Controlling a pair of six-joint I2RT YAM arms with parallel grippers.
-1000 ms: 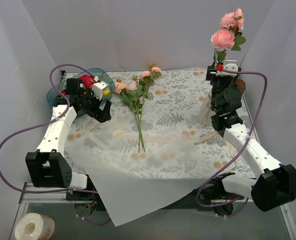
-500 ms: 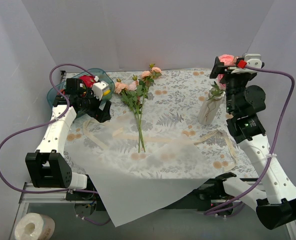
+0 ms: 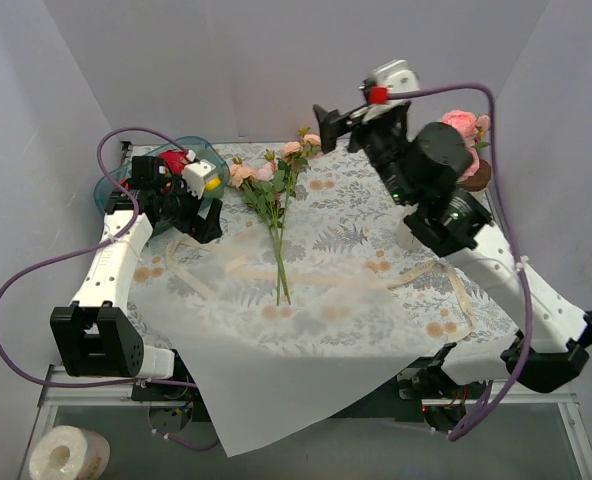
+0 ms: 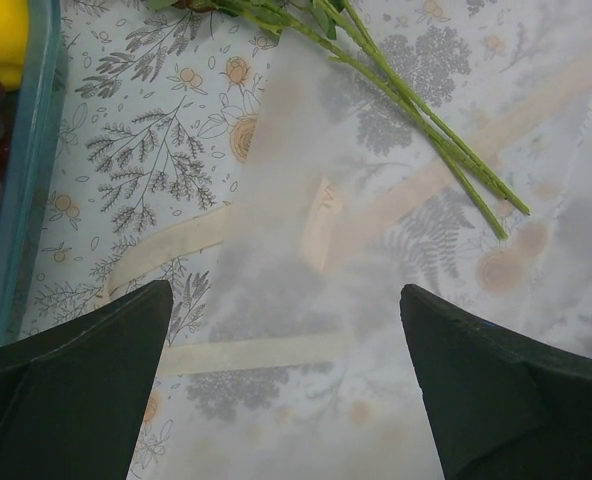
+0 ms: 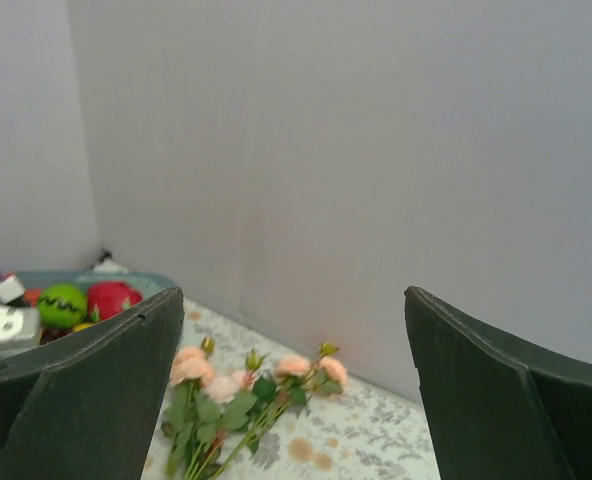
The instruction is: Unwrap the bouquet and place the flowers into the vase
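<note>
Flowers (image 3: 274, 195) loose on surface (image 3: 356, 190), just ahead of left pincer (image 4: 286, 300), spread wide over paper (image 4: 376, 400) and ribbon (image 4: 176, 245). Right pincer (image 5: 294, 300) aloft, likewise spread wide, empty.

flowers (image 3: 272, 208) on table (image 3: 351, 215), bowl (image 3: 107, 192) at left

I'm watching the left arm (image 3: 111, 260) leaning from its base at the near left corner of the table (image 3: 356, 205) toward the far left, elbow low and wrist bent downward. The left gripper (image 3: 208, 226) is hanging well above the table near the left edge, pointing down, its jaws standing wide with nothing between them. The right arm (image 3: 496, 270) is rising from the near right corner, folding over the right edge, its forearm angling up and to the left. The right gripper (image 3: 328, 122) is hovering high over the far edge, aiming left, jaws spread wide and gripping nothing.
</note>
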